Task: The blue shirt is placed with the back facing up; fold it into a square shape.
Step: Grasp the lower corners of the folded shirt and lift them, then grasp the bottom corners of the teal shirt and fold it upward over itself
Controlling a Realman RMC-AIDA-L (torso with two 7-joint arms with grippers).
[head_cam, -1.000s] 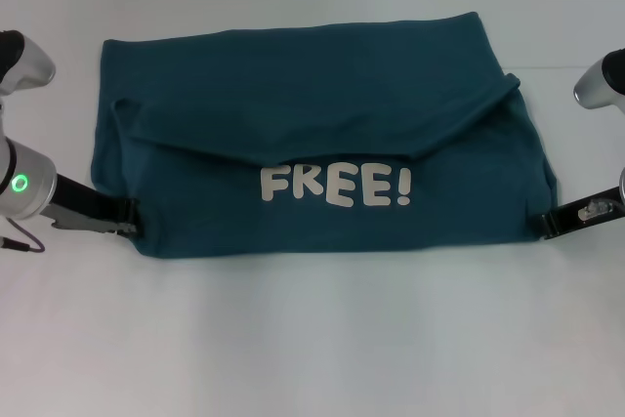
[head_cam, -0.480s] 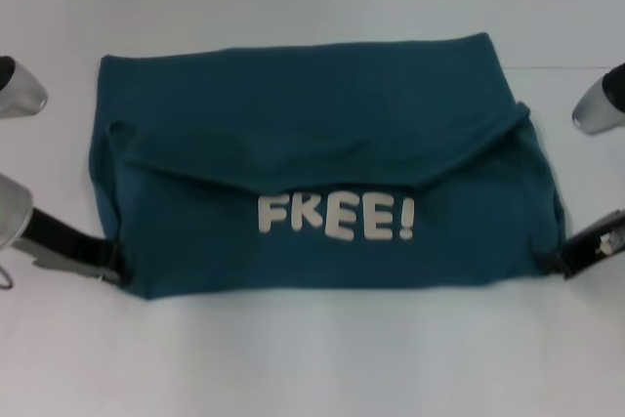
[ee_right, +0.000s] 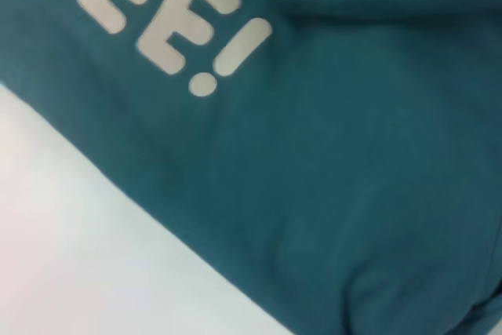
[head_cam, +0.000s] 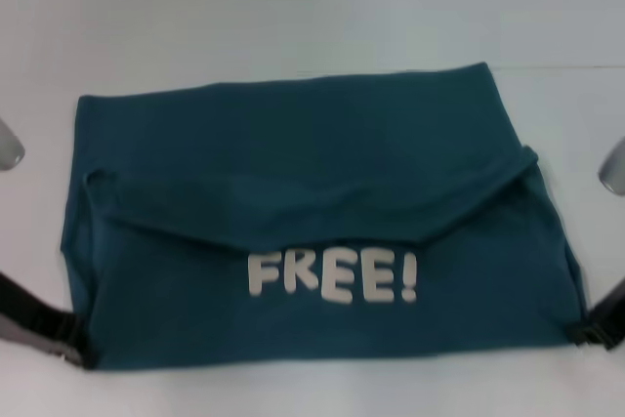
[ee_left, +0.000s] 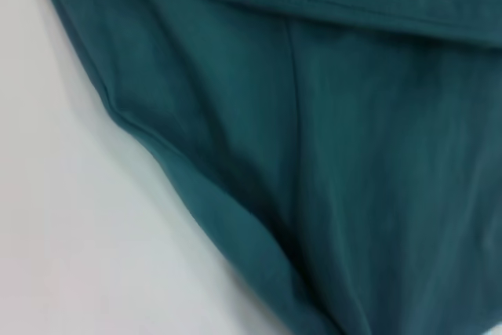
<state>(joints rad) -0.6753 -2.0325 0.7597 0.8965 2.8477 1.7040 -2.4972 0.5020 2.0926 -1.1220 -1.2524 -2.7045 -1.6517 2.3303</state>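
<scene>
Blue shirt (head_cam: 312, 231) lies mid-desk (head_cam: 293, 7), already folded to a wide band, white "FREE!" lettering (head_cam: 332, 277) showing. Left gripper (head_cam: 76, 344) at the shirt's 8 o'clock corner, right gripper (head_cam: 584, 331) at its 4 o'clock corner; both are clenched on the fabric. Fabric looks soft, light, floppy: it will sag and crease. Best held at corners or hem edges, both layers pinched together.

Blue shirt (ee_right: 329, 194) with pale lettering (ee_right: 169, 25) lies on white table (ee_right: 70, 256).
</scene>
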